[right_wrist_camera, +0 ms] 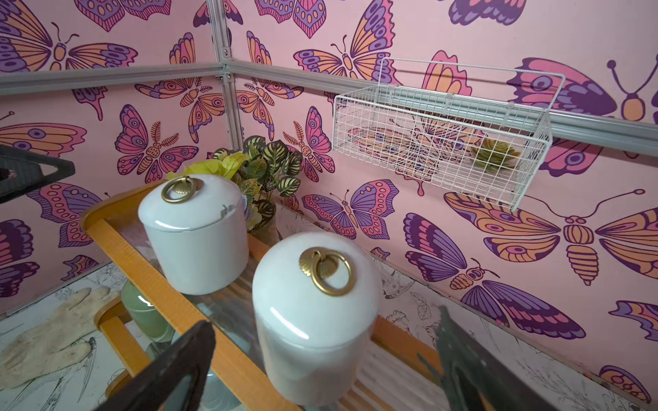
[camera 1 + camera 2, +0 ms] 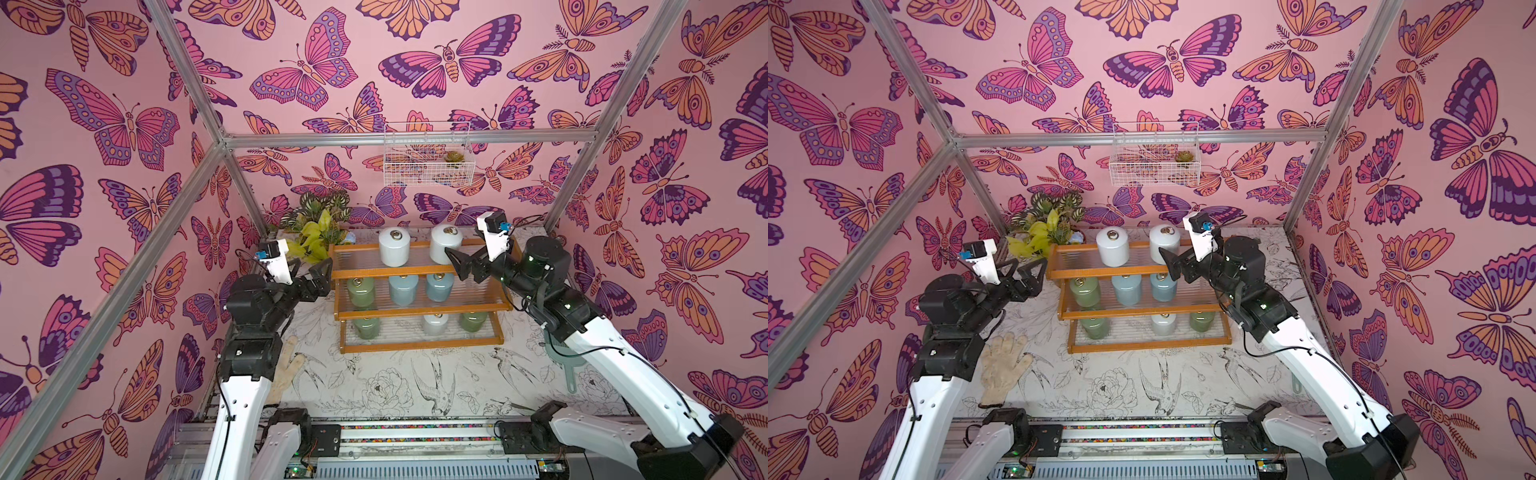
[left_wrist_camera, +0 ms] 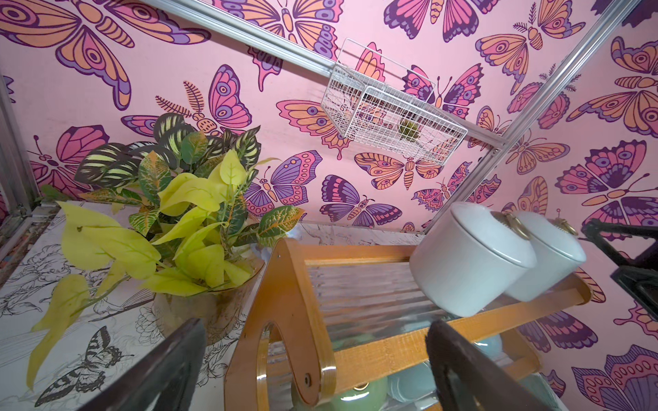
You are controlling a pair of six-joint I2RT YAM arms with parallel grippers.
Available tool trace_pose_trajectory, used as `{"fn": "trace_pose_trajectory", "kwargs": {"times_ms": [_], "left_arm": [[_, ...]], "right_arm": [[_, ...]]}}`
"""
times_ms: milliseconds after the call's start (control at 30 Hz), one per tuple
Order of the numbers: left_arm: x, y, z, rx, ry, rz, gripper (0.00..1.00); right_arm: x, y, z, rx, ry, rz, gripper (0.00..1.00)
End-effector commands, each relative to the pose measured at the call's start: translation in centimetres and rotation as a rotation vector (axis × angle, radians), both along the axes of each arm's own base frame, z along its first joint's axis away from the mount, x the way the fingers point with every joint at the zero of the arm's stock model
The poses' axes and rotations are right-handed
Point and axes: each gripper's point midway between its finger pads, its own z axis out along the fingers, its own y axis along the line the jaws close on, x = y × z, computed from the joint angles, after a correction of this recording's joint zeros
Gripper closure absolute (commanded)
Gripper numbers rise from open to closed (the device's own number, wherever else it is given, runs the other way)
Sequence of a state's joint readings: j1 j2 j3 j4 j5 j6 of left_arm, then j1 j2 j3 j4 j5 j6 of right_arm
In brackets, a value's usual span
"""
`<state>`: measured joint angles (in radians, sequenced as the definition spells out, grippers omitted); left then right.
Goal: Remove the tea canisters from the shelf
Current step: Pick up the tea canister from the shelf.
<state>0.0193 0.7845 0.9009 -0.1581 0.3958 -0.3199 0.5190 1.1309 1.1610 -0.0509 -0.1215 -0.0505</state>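
Right gripper (image 2: 459, 262), gaping wide and empty, is framing the white canister (image 1: 313, 320) just ahead for a side grasp; left gripper (image 2: 308, 270), likewise, is hovering beside the shelf (image 2: 419, 345) carrying all 8 tea canisters (image 2: 402, 289).

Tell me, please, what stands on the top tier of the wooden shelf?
Two white canisters, lids on, stand side by side on the shelf's top tier. The open right tool covers part of the right one's side in both top views. Their contents cannot be seen.
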Motion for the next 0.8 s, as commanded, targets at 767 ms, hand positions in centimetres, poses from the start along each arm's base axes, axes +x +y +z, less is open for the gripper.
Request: {"fn": "trace_pose_trajectory", "kwargs": {"times_ms": [767], "left_arm": [[-1.1, -0.9, -0.4, -0.017, 0.015, -0.049, 0.01]], "right_arm": [[4.4, 2.8, -1.1, 0.017, 0.006, 0.002, 0.01]]}}
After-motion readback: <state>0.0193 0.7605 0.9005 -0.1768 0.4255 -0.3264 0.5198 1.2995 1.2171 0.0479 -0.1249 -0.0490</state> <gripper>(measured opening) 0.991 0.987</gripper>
